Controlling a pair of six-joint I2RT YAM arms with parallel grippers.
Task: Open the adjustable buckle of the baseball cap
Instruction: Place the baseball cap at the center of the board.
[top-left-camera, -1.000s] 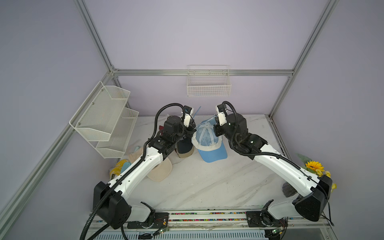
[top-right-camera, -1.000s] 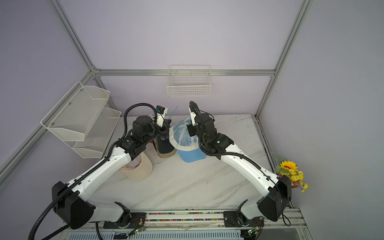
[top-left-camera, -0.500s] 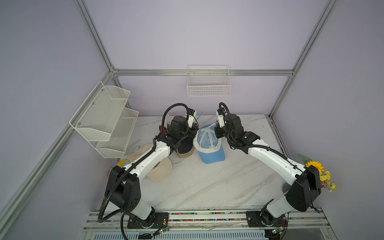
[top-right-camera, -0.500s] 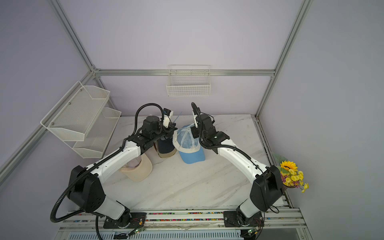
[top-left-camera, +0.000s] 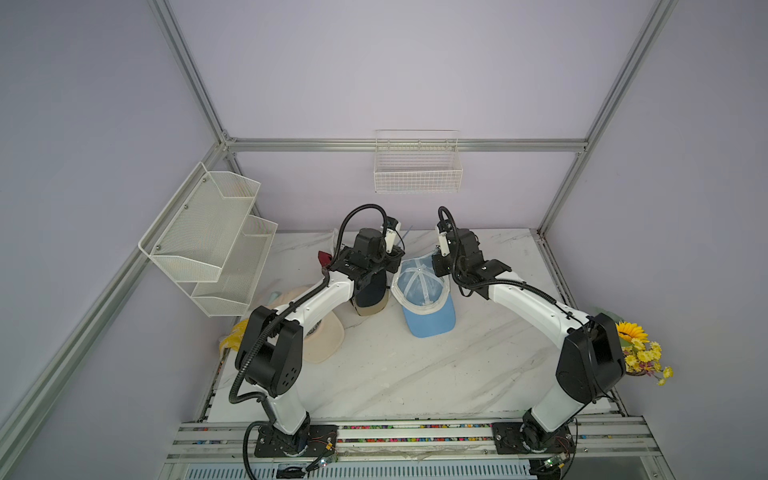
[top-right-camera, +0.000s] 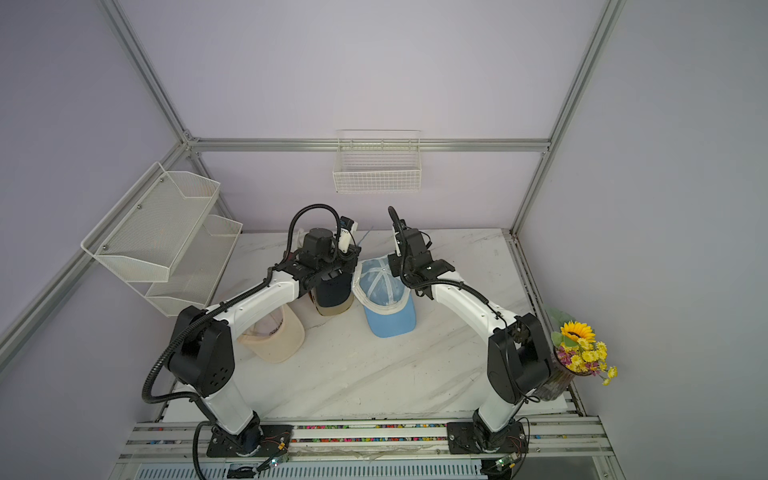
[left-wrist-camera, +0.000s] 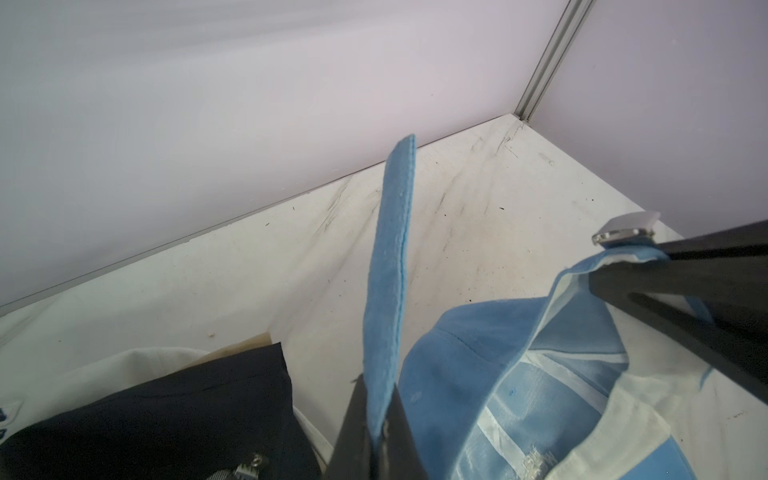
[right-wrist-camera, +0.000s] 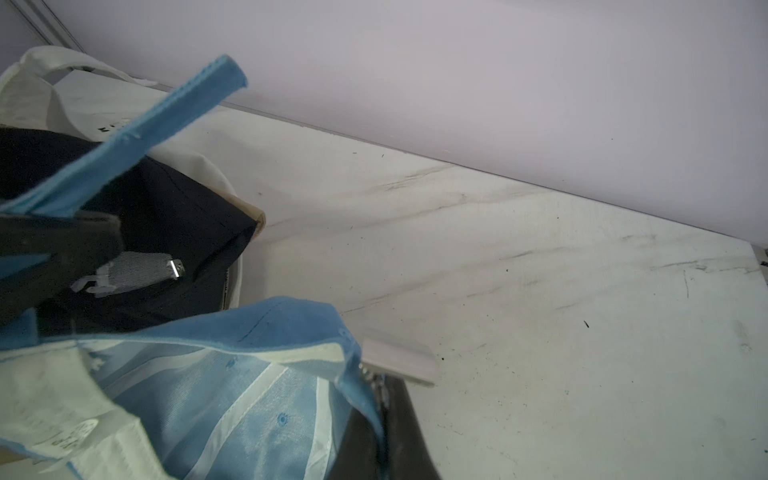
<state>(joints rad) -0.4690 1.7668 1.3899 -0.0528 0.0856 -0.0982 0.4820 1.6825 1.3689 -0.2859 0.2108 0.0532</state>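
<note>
The left hand (left-wrist-camera: 376, 419) pinches the blue strap (left-wrist-camera: 390, 249), whose length runs straight out beyond its fingertips, free end apart from the metal buckle (right-wrist-camera: 399, 361). The right hand (right-wrist-camera: 380, 388) is pressed together on the cap (top-left-camera: 422, 291) band just behind that buckle

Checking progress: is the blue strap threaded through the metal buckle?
No, the blue strap stands free in the left claw, apart from the metal buckle.

We see dark letters on the cream cap (top-right-camera: 276, 343), but they are too small to read. We find no readable text elsewhere.
</note>
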